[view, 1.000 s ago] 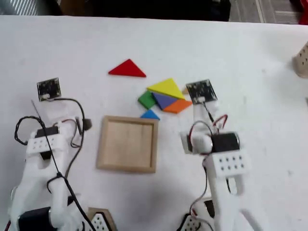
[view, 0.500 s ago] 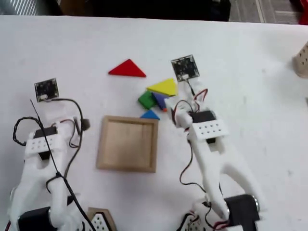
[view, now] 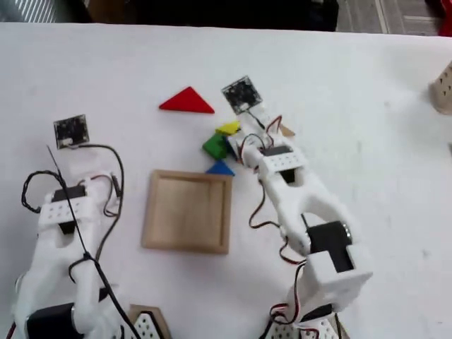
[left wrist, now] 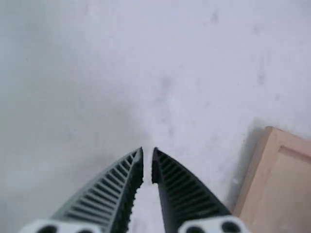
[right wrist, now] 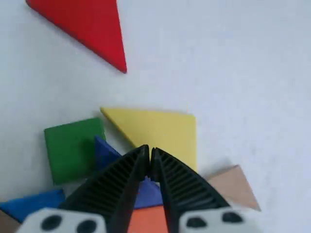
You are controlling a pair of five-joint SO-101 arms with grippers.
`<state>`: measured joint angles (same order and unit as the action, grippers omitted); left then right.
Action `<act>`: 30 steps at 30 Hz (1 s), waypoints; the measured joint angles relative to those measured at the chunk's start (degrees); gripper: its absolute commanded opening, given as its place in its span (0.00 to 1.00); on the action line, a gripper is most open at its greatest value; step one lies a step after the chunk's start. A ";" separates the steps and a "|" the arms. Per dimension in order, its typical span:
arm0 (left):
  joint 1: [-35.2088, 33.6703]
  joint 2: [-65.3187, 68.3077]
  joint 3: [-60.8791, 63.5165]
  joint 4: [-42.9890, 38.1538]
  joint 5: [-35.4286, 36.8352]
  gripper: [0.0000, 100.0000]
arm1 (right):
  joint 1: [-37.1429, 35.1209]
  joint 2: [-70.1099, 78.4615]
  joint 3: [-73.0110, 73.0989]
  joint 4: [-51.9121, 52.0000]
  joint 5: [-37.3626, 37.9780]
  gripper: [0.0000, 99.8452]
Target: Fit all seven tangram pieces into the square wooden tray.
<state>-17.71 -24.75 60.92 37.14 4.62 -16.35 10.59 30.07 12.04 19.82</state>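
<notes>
The square wooden tray [view: 187,210] lies empty between the two arms. Beyond it sits a cluster of pieces: a green square [view: 214,145], a yellow triangle [view: 228,128] and a small blue triangle [view: 220,168]. A red triangle [view: 187,101] lies apart, farther back. My right arm [view: 282,166] stretches over the cluster. The right gripper [right wrist: 149,150] is shut and hovers at the yellow triangle [right wrist: 158,131], with the green square [right wrist: 73,148], a purple piece [right wrist: 104,153], an orange piece [right wrist: 146,221] and a tan triangle [right wrist: 233,187] around it. My left gripper [left wrist: 147,153] is shut over bare table beside the tray's edge [left wrist: 277,179].
A perforated tan object [view: 443,88] stands at the table's right edge. A small wooden block [view: 145,321] sits by the left arm's base. White table stretches open behind the red triangle [right wrist: 82,24] and to the right.
My right arm has swung left and forward over the cluster, now covering the orange and purple pieces and much of the yellow triangle. The left arm has hardly moved.
</notes>
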 measured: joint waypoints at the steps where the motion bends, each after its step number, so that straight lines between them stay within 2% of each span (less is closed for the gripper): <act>1: 0.70 0.00 0.00 -0.18 0.00 0.08 | 0.79 -0.18 -0.44 2.11 -0.62 0.02; 5: 3.52 0.00 -0.26 -0.26 0.00 0.10 | 3.25 -3.08 -1.14 13.80 -3.78 0.02; 9: 6.07 0.35 -7.56 -0.18 1.14 0.10 | 4.66 -8.09 -0.35 24.35 -4.22 0.02; 15: 11.87 10.64 -23.91 3.34 8.00 0.10 | 8.00 -13.45 6.86 25.23 -4.40 0.02; 20: 15.30 26.29 -40.18 5.01 8.44 0.10 | 8.35 -18.20 12.66 25.23 -1.58 0.02; 30: 16.35 55.82 -70.86 5.10 8.44 0.10 | 8.35 -22.33 16.88 25.23 0.70 0.02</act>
<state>-1.36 31.08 -9.93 42.24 13.05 -8.00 -11.74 46.95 37.27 20.53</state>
